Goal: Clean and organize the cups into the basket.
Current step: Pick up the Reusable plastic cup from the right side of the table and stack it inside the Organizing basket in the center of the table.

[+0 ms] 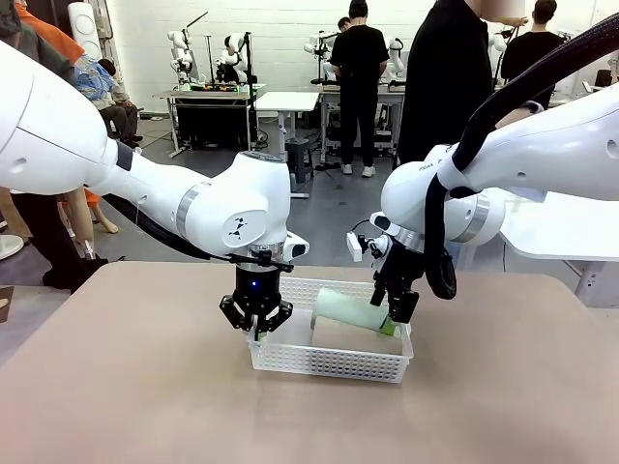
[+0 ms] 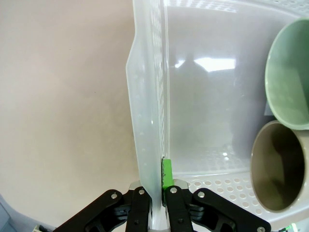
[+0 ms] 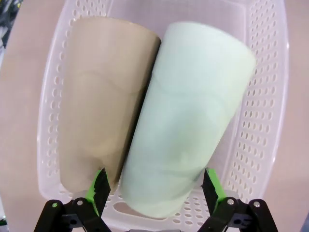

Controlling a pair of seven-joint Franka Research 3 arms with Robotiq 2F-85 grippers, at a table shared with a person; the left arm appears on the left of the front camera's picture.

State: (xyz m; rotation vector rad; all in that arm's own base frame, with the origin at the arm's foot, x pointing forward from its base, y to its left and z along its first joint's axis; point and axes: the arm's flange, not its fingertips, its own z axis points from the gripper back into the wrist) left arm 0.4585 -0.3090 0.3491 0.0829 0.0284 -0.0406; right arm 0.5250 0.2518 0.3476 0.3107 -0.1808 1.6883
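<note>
The white mesh basket (image 1: 329,363) sits mid-table. Two cups lie on their sides in it, side by side: a pale mint green cup (image 1: 353,309) and a tan cup (image 3: 104,106). My left gripper (image 1: 256,327) is shut on the basket's left wall (image 2: 147,121), one finger inside and one outside. The cups' open mouths, mint (image 2: 289,77) and tan (image 2: 280,166), face it. My right gripper (image 1: 397,314) hangs over the basket's right end. It (image 3: 157,186) is open, its green pads (image 3: 212,186) astride the mint cup's (image 3: 188,130) base, with a gap on the right side.
The basket's perforated rim (image 3: 270,96) rings both cups, with a wide empty space at the left end. Bare tan tabletop (image 1: 116,387) surrounds the basket on all sides. A person in black stands at the far side of the table (image 1: 445,87).
</note>
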